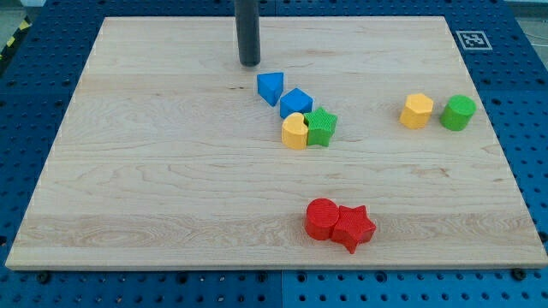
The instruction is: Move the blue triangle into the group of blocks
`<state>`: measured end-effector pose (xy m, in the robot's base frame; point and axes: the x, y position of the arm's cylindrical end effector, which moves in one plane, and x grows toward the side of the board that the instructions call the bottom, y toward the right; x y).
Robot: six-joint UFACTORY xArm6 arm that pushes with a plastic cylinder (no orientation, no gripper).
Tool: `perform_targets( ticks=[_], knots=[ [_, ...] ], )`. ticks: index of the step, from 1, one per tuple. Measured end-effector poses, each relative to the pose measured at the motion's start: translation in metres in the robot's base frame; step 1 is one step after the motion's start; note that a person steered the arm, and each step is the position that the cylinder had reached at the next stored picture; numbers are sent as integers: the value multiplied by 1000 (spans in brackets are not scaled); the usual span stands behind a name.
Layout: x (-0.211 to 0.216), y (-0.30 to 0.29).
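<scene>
The blue triangle (270, 87) lies on the wooden board (154, 171) above the view's centre. It touches or nearly touches a blue cube (296, 102) just to its lower right. Below the cube a yellow heart-like block (294, 131) and a green star (322, 127) sit side by side, making a close group. My tip (249, 63) is at the end of the dark rod, just up and to the left of the blue triangle, with a small gap between them.
A yellow hexagon (417, 111) and a green cylinder-like block (458, 113) sit together at the view's right. A red cylinder (322, 218) and a red star (354, 228) touch near the view's bottom. A marker tag (472, 39) is at the board's top right corner.
</scene>
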<state>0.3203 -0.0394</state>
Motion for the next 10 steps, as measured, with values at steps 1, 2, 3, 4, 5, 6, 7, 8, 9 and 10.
perform_targets(
  ticks=[1, 2, 3, 4, 5, 6, 7, 8, 9, 10],
  knots=[
    [17, 1],
    [23, 10],
    [33, 15],
    [42, 16],
    [55, 24],
    [63, 25],
    [73, 25],
    [73, 25],
    [64, 25],
    [38, 25]
  ],
)
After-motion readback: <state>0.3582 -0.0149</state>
